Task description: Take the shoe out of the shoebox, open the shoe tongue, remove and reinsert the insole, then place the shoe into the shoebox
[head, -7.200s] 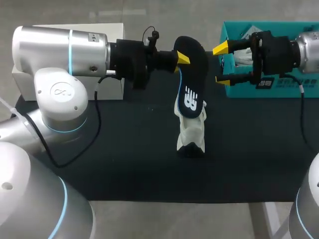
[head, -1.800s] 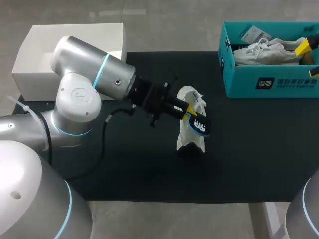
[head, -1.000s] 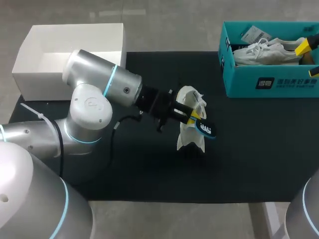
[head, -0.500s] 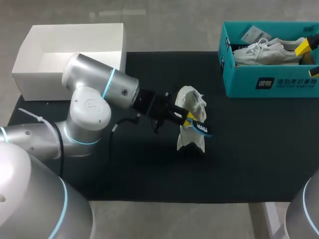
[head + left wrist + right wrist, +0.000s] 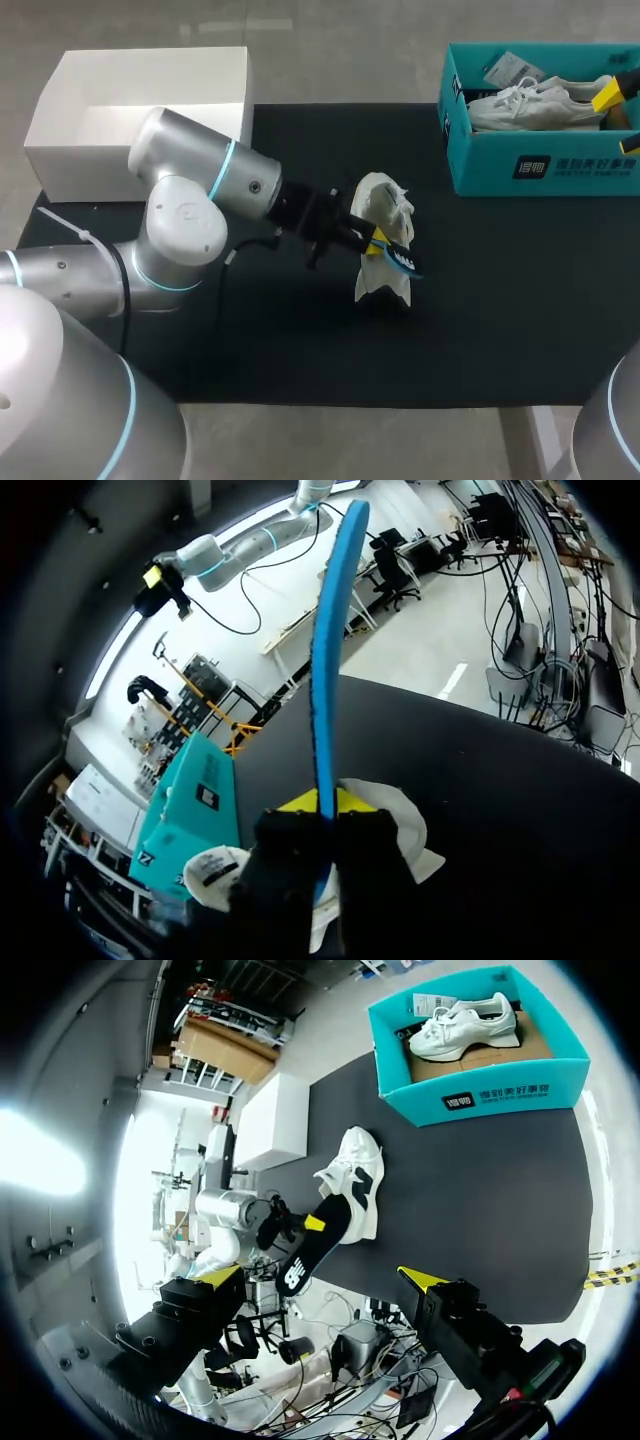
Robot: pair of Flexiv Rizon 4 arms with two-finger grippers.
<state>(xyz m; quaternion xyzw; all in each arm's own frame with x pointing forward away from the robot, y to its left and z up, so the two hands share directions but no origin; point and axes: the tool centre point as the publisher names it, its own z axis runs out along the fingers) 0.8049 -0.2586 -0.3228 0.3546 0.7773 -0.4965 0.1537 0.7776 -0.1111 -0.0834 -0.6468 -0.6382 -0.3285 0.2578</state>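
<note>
A white shoe (image 5: 383, 212) stands on the black mat (image 5: 500, 300) at the table's middle. My left gripper (image 5: 375, 240) is shut on the dark insole (image 5: 402, 260), which sits right against the shoe's opening. From the left wrist the insole (image 5: 326, 670) shows edge-on as a blue strip rising from between the yellow tips (image 5: 318, 800), with the shoe (image 5: 402, 818) just beneath. My right gripper (image 5: 622, 120) hangs open over the teal shoebox (image 5: 540, 170) at the far right. The right wrist view takes in shoe (image 5: 356, 1170), insole (image 5: 303, 1252) and shoebox (image 5: 480, 1105) beyond its open gripper (image 5: 320, 1277).
A second white shoe (image 5: 530, 100) lies inside the teal shoebox. A white open box (image 5: 140, 65) stands at the back left, on the mat's corner. My left arm (image 5: 200, 200) crosses the mat's left half.
The left gripper has turned the insole from flat-on to nearly edge-on and brought it down to the shoe's opening. The right arm has moved to the right.
</note>
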